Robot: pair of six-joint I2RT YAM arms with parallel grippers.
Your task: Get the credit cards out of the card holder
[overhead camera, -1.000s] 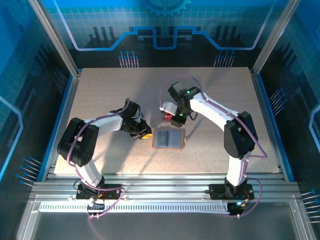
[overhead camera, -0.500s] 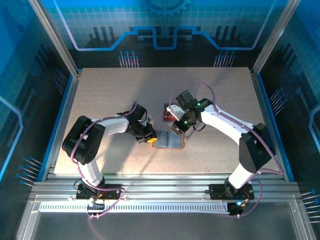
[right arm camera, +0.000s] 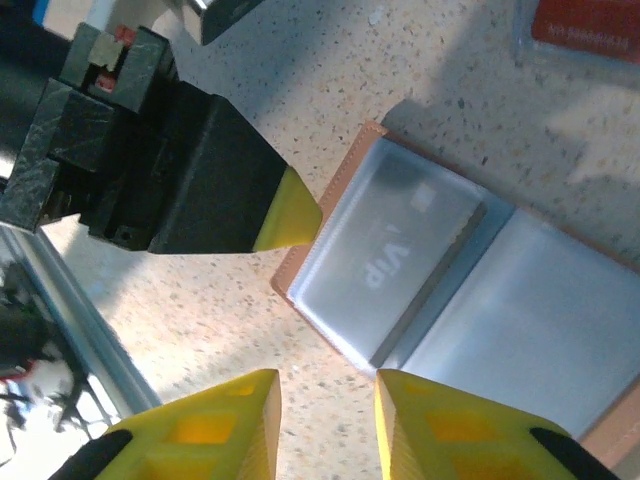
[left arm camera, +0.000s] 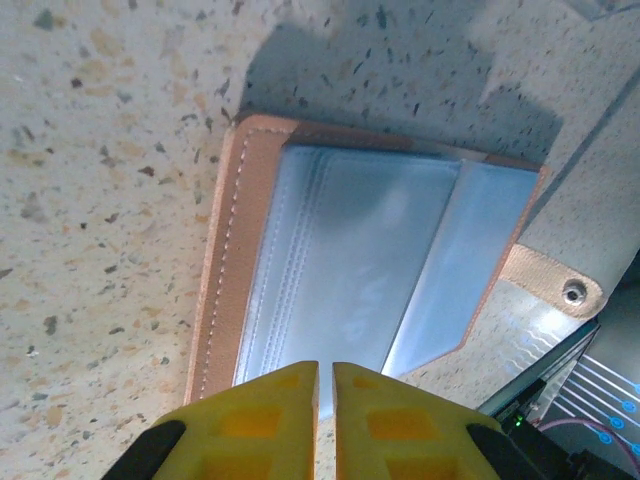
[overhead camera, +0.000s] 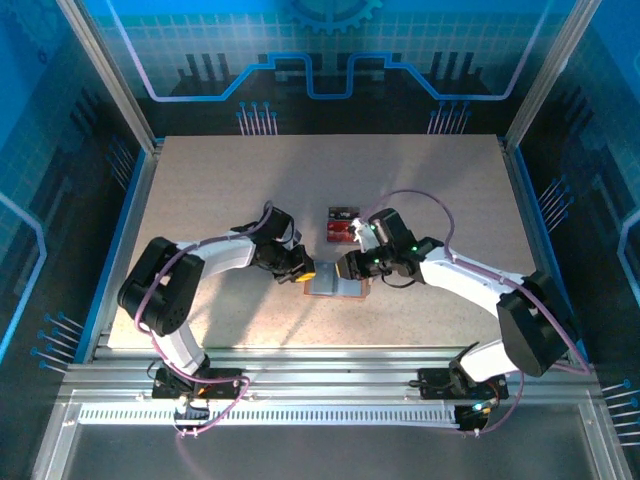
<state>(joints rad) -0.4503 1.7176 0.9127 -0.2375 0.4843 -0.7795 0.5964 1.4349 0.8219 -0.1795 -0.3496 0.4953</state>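
**Card holder lies open between two hands, cards beyond it**

Both arms reach in from the near edge of the table [overhead camera: 200, 200] and meet over its middle. The card holder [overhead camera: 335, 287] lies there spread open and flat, grey pockets up, with its tan rim around them.

The left hand [overhead camera: 303, 272] comes in low from the left. In the left wrist view its yellow fingers [left arm camera: 260, 410] stand together with only a thin slit between them, right over the near rim of the card holder [left arm camera: 340, 260]. The closing tab [left arm camera: 553, 283] sticks out from the holder's right side, its snap showing. In the right wrist view the yellow tip of the left hand [right arm camera: 288, 212] sits at the holder's rim; I cannot tell whether it presses on it or nips it.

The right hand [overhead camera: 347, 267] hangs over the holder's far edge. Its own camera shows the right hand [right arm camera: 325, 390] with its fingers apart and nothing between them, just above the speckled table beside the card holder [right arm camera: 520, 300]. Under the grey pocket nearest the left hand lies a pale card [right arm camera: 395, 255] lettered VIP.

Farther back, apart from the holder, the credit cards [overhead camera: 341, 231] lie on the table, one black and one red. The right wrist view catches a red edge of the credit cards [right arm camera: 585, 22] inside a clear tray [right arm camera: 525, 50].
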